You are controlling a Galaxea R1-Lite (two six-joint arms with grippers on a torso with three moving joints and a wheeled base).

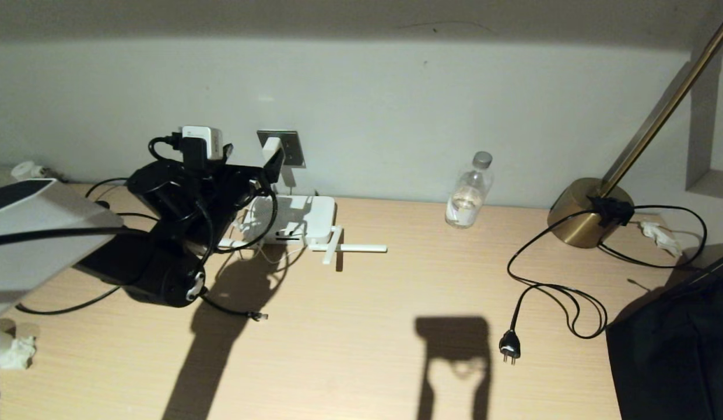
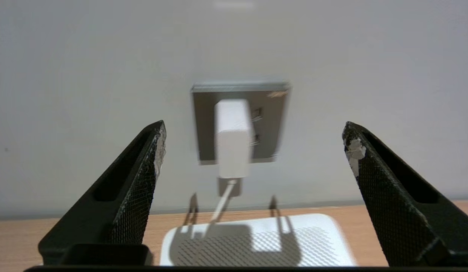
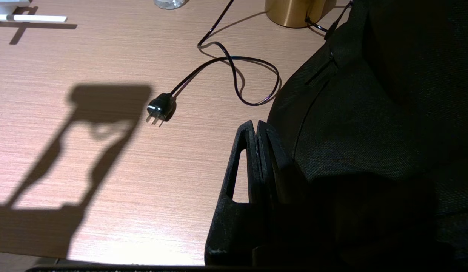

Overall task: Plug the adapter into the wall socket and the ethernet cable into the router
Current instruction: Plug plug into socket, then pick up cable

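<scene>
Left gripper [image 2: 253,162] hangs released before the adapter [image 2: 233,138] seated in the wall socket [image 2: 273,113]; a half-seated plug could sag out. Right gripper [image 3: 256,151] sits clenched.

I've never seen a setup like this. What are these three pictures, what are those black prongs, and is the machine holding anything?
They are three cameras on one two-armed robot. The head view looks down at a wooden desk. The other two look out from each wrist, so the black prongs are gripper fingers.

The left gripper is open and empty, facing the wall socket, where the white adapter sits plugged in. Below lies the white router.

The right gripper is shut, holds nothing, and is parked over the desk near a dark bag.

Also on the desk: the ethernet cable with its end lying loose, a water bottle, a brass lamp and its unplugged black plug.
</scene>
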